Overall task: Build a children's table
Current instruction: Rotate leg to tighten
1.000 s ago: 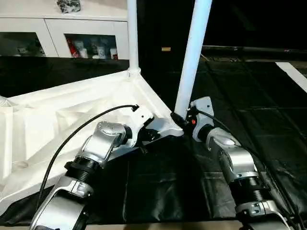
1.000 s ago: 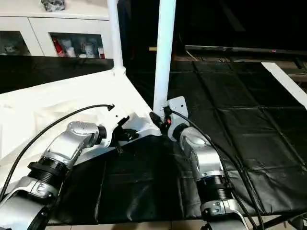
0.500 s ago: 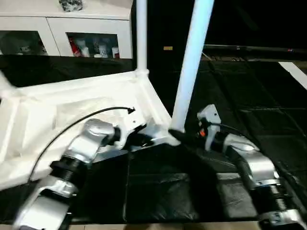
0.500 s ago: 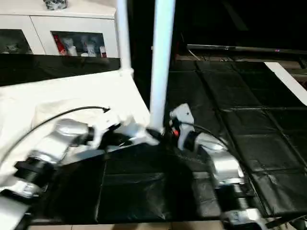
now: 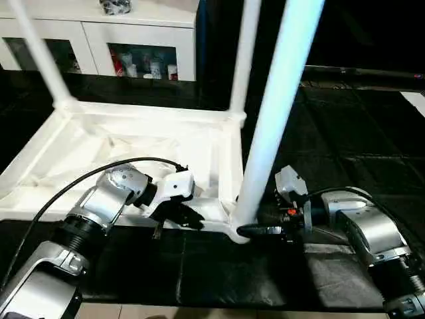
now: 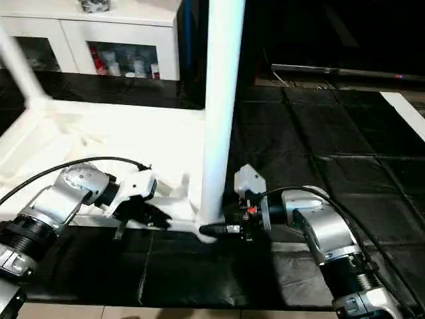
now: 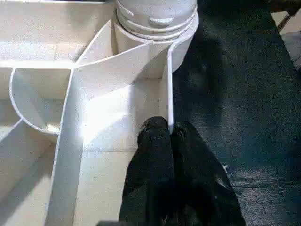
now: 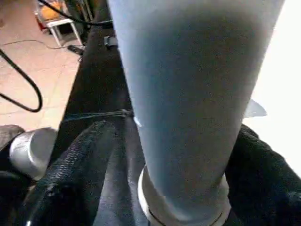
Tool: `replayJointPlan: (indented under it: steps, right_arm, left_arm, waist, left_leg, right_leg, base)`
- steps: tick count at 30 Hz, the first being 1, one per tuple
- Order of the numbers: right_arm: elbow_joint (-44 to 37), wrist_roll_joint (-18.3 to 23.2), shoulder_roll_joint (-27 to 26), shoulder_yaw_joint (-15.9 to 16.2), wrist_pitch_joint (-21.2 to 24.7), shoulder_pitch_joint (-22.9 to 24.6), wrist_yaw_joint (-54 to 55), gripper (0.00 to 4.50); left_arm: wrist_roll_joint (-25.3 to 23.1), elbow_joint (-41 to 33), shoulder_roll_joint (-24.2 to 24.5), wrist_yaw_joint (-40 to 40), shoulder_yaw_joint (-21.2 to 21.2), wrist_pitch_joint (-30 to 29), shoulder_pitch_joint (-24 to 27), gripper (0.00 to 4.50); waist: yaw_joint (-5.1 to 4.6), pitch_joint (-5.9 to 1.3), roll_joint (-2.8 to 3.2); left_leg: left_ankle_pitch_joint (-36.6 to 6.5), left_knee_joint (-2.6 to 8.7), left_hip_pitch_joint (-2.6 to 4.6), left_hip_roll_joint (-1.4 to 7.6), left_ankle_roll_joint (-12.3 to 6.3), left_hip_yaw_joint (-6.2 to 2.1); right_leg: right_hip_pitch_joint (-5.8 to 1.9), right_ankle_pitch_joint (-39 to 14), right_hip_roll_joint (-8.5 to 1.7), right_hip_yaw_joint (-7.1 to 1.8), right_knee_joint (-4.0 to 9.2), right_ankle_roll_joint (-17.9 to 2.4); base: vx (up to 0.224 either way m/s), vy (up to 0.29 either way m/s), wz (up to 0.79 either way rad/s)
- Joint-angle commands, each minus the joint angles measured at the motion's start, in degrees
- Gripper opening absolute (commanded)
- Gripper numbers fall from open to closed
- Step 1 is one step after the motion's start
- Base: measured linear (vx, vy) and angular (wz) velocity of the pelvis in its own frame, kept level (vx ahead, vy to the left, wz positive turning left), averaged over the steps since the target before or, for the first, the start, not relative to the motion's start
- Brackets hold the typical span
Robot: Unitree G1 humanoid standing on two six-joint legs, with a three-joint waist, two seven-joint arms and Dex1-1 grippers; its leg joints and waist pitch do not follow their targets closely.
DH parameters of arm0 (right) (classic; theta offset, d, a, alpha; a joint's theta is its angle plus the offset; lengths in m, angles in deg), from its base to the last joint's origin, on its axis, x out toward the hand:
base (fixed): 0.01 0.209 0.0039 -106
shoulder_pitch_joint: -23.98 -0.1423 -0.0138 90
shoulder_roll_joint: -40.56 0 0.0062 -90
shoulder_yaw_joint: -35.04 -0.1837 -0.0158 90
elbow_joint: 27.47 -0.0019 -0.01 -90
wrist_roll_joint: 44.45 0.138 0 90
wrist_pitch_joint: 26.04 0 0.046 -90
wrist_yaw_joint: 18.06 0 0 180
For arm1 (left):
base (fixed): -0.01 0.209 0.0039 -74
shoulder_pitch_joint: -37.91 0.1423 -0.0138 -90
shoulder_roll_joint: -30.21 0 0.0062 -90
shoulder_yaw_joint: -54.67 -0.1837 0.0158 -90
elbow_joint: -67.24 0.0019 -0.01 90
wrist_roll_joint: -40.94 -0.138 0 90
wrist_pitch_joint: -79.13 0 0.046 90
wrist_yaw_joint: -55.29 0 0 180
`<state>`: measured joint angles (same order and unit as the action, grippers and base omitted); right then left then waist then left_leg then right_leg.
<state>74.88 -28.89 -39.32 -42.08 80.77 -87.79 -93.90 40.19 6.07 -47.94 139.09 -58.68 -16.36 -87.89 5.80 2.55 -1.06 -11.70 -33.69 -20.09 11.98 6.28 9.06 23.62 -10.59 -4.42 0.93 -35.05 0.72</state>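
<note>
A lab-like indoor room arranged as a living space is seen. A white cabinet [image 5: 99,30] with glass doors is set against the back wall, small colourful items being kept behind the glass [image 5: 143,65]. The work area is covered by black mats [image 6: 319,143] laid in panels. Beyond them, a tiled floor [image 8: 28,52] with loose cables [image 8: 21,82] is shown.

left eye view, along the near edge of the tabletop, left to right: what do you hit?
Left hand pinching the tabletop rim → near leg in its corner socket → right hand at the leg's base.
</note>
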Motion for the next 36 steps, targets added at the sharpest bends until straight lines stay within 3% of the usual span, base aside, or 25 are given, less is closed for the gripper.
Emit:
replayJointPlan:
  steps: [1, 6, 8, 15, 16, 17, 20, 23, 24, 26, 29, 30, 33, 36]
  right_arm:
    - [-0.09, 0.81, 0.66, 0.45, 0.59, 0.11, -1.42, 3.22]
    - [1.00, 0.91, 0.99, 0.99, 0.72, -0.45, -2.88, 2.85]
    - [1.81, 0.60, 1.05, 1.15, 0.33, -0.63, -3.18, 2.60]
    - [1.81, 0.68, 0.36, 1.77, 0.86, -0.51, -3.27, 2.16]
    - [1.87, 0.70, 0.23, 1.77, 0.80, -0.43, -3.20, 2.13]
    - [2.04, 0.71, 0.00, 1.75, 0.62, -0.32, -3.07, 2.09]
    - [1.35, 1.14, -0.80, 1.41, 0.94, 0.58, -1.85, 2.04]
    - [0.95, -0.44, -4.91, -0.47, 0.69, 1.78, 7.88, 2.02]
    - [1.19, -1.43, -6.75, -1.26, 0.91, 1.83, 12.45, 2.01]
    - [2.58, -0.76, -9.98, -3.47, 2.33, 1.22, 17.72, 1.98]
    - [4.00, -0.28, -12.89, -4.98, 3.49, 0.49, 21.94, 1.97]
    - [5.12, -1.24, -14.71, -4.98, 3.43, -0.30, 24.88, 1.97]
    - [7.72, -3.92, -18.40, -4.83, 3.28, -2.46, 31.66, 1.97]
    - [11.68, -7.16, -22.84, -5.99, 4.33, -5.65, 42.81, 1.96]
  left_arm:
    - [-0.37, -1.18, -0.13, 2.24, -1.92, 1.50, 0.22, 0.00]
    - [-0.77, -0.04, 0.18, 2.47, -1.86, 2.30, -0.44, 0.00]
    - [-1.32, 0.70, 0.11, 2.09, -2.03, 2.88, -0.65, 0.00]
    - [-2.13, 1.62, -0.66, -0.38, -1.73, 2.43, -0.92, 0.00]
    - [-2.32, 1.85, -0.88, -1.03, -1.63, 2.17, -0.98, 0.00]
    - [-2.55, 2.20, -1.21, -2.05, -1.43, 1.57, -1.07, 0.00]
    - [-1.96, 2.41, -2.22, -4.17, -0.31, -0.68, -0.98, 0.00]
    - [-0.42, 1.72, -4.19, -7.46, 1.65, -5.43, -1.10, 0.00]
    - [-0.02, 1.39, -5.24, -9.40, 2.43, -7.58, -1.32, 0.00]
    - [0.41, 1.34, -7.26, -12.36, 3.39, -10.31, -1.68, 0.00]
    - [0.74, 1.99, -9.86, -16.00, 4.50, -12.77, -2.20, 0.00]
    - [0.57, 2.97, -11.90, -19.35, 5.50, -14.30, -2.78, 0.00]
    - [0.28, 5.37, -15.67, -26.79, 7.67, -15.97, -4.22, 0.00]
    - [0.53, 7.51, -19.78, -35.59, 10.80, -17.41, -6.01, 0.00]
  waist:
    - [-0.23, -3.30, 0.00]
    - [-0.16, -3.47, 0.26]
    - [-0.16, -3.49, -0.01]
    - [0.29, -3.46, 0.00]
    - [0.26, -3.41, -0.27]
    - [0.34, -3.32, -0.06]
    - [0.30, -3.11, -0.67]
    - [0.27, -2.93, -0.49]
    - [0.00, -2.81, -0.32]
    - [-0.56, -2.86, -0.61]
    - [-1.31, -2.94, -0.58]
    - [-1.54, -3.04, 0.33]
    - [-2.40, -3.11, -0.05]
    - [-2.63, -3.40, 0.06]
  left_leg:
    - [-8.47, 4.02, 0.07, 0.58, -2.51, 1.03]
    - [-7.19, 3.86, 0.04, 0.51, -2.60, 1.03]
    - [-7.25, 3.81, -0.01, 0.48, -2.72, 1.09]
    - [-7.36, 3.84, 0.08, 0.51, -2.45, 1.09]
    - [-7.51, 3.86, 0.04, 0.52, -2.49, 1.11]
    - [-8.22, 3.93, 0.12, 0.55, -2.30, 1.10]
    - [-9.98, 4.15, 0.18, 0.62, -1.79, 1.14]
    - [-10.49, 4.38, 0.24, 0.65, -1.17, 1.06]
    - [-12.26, 4.68, 0.06, 0.39, 0.01, 0.73]
    - [-12.97, 4.81, 0.01, 0.35, 0.66, 0.62]
    - [-12.86, 4.79, -0.22, 0.23, 0.93, 0.54]
    - [-12.07, 4.73, -0.13, 0.17, 0.75, 0.48]
    - [-11.21, 4.45, -0.34, -0.15, 0.89, 0.66]
    - [-8.54, 4.24, -0.43, -0.32, 0.82, 0.61]
  right_leg:
    - [-3.27, -4.85, -2.13, -1.14, 3.18, -15.41]
    - [-3.33, -2.49, -2.05, -1.06, 2.94, -15.68]
    - [-3.36, -2.30, -2.00, -1.01, 2.94, -15.93]
    - [-3.33, -3.11, -2.02, -1.04, 2.96, -15.60]
    - [-3.34, -3.58, -2.02, -1.03, 3.02, -15.50]
    - [-3.22, -5.15, -2.08, -1.05, 3.16, -15.27]
    - [-3.14, -10.05, -2.28, -1.19, 3.68, -14.09]
    - [-2.86, -12.65, -2.39, -1.34, 3.91, -13.10]
    - [-2.95, -17.12, -2.46, -1.21, 4.25, -11.54]
    - [-2.90, -19.82, -2.40, -1.17, 4.54, -9.94]
    - [-2.94, -19.31, -2.35, -1.13, 4.52, -9.99]
    - [-2.92, -17.31, -2.26, -1.16, 4.44, -10.34]
    - [-3.02, -14.73, -2.02, -1.07, 4.46, -11.31]
    - [-3.32, -11.24, -1.94, -1.07, 4.22, -11.87]
  base:
    - [0.000, 0.000, 0.00]
    - [0.000, 0.000, 0.00]
    - [0.000, 0.000, 0.00]
    - [0.000, 0.000, 0.00]
    - [0.000, 0.000, 0.00]
    - [0.000, 0.000, 0.00]
    - [0.000, 0.000, 0.00]
    - [0.000, 0.000, 0.00]
    - [0.000, 0.000, 0.00]
    - [0.000, 0.000, 0.00]
    - [0.000, 0.000, 0.00]
    - [0.000, 0.000, 0.00]
    - [0.000, 0.000, 0.00]
    - [0.000, 0.000, 0.00]
